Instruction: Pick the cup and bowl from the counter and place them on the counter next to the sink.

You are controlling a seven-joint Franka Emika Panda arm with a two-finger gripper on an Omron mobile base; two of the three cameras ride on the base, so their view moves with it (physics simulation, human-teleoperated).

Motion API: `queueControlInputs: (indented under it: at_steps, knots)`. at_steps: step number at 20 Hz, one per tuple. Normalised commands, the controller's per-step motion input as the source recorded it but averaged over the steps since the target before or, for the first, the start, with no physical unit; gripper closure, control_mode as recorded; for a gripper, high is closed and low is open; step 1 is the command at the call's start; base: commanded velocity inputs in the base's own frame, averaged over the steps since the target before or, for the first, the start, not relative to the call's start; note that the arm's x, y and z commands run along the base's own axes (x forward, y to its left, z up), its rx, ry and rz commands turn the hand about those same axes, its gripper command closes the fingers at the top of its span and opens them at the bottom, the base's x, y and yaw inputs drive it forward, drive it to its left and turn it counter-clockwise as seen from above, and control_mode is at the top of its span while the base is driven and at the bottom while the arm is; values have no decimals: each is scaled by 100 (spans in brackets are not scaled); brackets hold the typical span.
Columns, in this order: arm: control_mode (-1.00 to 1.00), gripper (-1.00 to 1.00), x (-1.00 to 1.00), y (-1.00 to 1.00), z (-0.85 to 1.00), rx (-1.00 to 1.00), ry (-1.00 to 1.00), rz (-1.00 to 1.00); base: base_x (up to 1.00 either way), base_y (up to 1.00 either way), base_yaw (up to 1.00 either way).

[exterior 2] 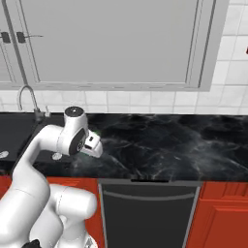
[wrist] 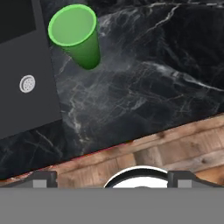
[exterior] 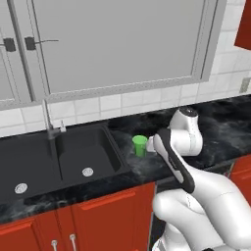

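Observation:
The green cup stands upright on the black marble counter, just right of the sink. In the hand view the cup is at the top left, beside the sink's edge, with bare counter below it. My gripper is open, its two fingertips far apart with nothing between them, and it hangs clear of the cup toward the counter's front edge. From the base views, the hand hovers close beside the cup, which shows almost whole in the left one. The bowl is out of view.
A silver faucet rises behind the sink. Red cabinet doors and a dark dishwasher front sit below the counter. A long stretch of counter runs to the right. Wooden floor lies past the front edge.

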Motion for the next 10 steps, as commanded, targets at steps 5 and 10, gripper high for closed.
queueControlInputs:
  at_steps: [5,10]
  knots:
    - [100,-100,0,0,0,0,0,0,-50,0,11]
    - [100,-100,0,0,0,0,0,0,64,-24,55]
